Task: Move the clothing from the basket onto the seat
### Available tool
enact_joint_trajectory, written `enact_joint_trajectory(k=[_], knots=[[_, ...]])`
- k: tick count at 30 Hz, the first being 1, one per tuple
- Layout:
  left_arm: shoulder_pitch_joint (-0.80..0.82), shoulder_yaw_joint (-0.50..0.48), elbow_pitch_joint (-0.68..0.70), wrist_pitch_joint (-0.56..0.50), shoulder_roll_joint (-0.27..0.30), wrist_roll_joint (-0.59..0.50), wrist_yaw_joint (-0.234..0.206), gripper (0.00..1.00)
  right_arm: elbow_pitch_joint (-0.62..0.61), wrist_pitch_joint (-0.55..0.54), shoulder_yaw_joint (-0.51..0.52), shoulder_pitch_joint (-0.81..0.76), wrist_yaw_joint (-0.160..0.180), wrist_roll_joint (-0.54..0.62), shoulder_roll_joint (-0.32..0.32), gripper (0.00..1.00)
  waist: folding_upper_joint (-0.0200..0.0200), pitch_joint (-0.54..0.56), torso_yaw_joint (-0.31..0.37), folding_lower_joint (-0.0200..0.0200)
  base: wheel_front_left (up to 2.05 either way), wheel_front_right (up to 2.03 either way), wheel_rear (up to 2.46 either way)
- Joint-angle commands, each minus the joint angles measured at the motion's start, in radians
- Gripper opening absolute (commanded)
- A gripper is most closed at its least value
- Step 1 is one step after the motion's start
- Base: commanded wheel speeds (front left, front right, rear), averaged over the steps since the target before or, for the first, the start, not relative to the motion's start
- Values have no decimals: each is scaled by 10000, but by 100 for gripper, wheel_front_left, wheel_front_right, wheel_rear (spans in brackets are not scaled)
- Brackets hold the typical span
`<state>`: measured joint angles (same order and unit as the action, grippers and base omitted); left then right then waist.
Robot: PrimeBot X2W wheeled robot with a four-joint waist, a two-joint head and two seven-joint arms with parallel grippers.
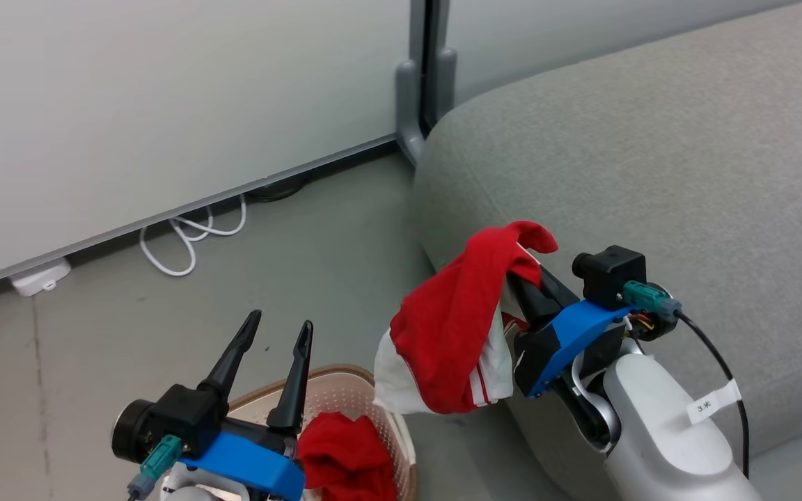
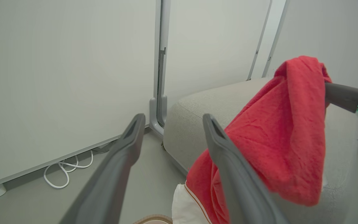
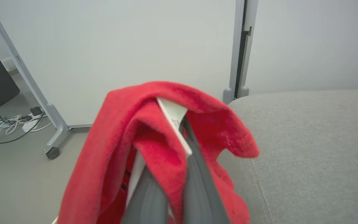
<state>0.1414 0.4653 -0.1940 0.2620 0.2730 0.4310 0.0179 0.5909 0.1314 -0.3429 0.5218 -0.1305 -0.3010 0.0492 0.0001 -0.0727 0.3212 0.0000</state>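
The red-and-white garment (image 1: 450, 327) is clamped in the closed jaws of the right gripper (image 1: 533, 282) and hung just beside the seat (image 1: 651, 174), the plain red garment (image 1: 345, 456) is seen lying in the basket (image 1: 345, 372), and the jaws of the left gripper (image 1: 280, 321) are held apart, empty.

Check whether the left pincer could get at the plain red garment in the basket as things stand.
Probably yes. The left pincer is open by the basket, and the plain red garment lies uncovered just to its right. Nothing shows between them, though it points away from the garment.
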Motion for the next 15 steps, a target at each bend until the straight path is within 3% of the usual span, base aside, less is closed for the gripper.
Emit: enact_joint_trajectory(k=[1, 8, 15], knots=[[-79, -114, 52, 42, -35, -92, 31, 100, -116, -33, 3, -109, -5, -60, 22, 0, -1, -188, 617, 0, 0, 0, 0], [-220, -451, -43, 42, -158, -573, 351, 100, -539, -121, 241, -427, -5, -29, 17, 0, -1, -370, 1591, 0, 0, 0, 0], [-210, -647, -54, 43, -246, -857, 550, 100, -819, -184, 372, -719, -5, -79, 14, 0, -1, -533, 2091, 0, 0, 0, 0]])
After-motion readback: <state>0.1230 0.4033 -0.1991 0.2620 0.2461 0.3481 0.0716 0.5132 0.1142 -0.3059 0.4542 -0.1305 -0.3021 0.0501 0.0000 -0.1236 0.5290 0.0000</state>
